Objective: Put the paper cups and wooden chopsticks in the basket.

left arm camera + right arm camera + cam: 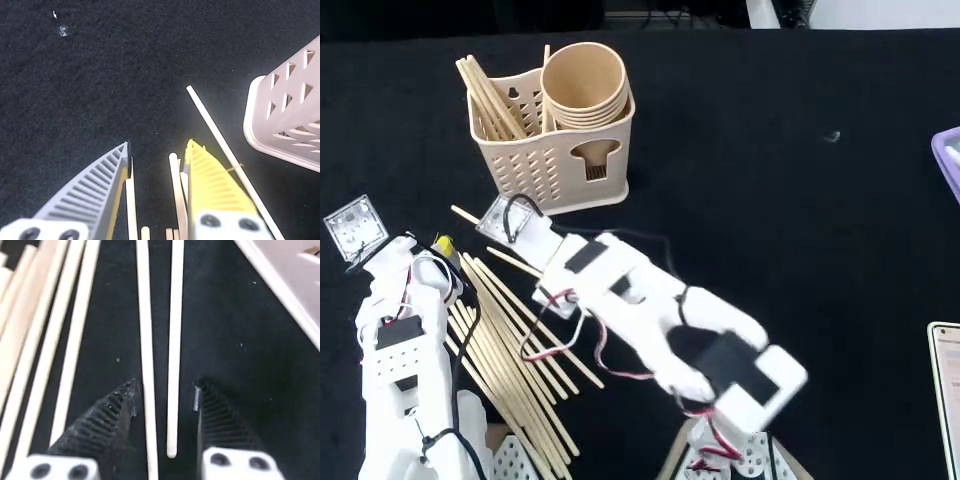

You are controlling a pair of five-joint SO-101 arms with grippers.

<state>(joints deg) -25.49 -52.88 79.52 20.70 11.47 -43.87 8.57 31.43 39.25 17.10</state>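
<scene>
While chopsticks [510,350] strew the black cloth [800,200], basket [535,160] upright | left tool [157,144] agape — right tool [165,382] agape

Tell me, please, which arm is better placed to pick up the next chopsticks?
Probably the right. The right gripper is open with two chopsticks lying between its fingers, and the basket is close beside it. The left gripper is also open, but only stick ends reach between its fingers.

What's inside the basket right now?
A stack of paper cups sits in one compartment of the basket; a bundle of wooden chopsticks leans in the other. The walls hide their lower ends and the basket floor.
</scene>
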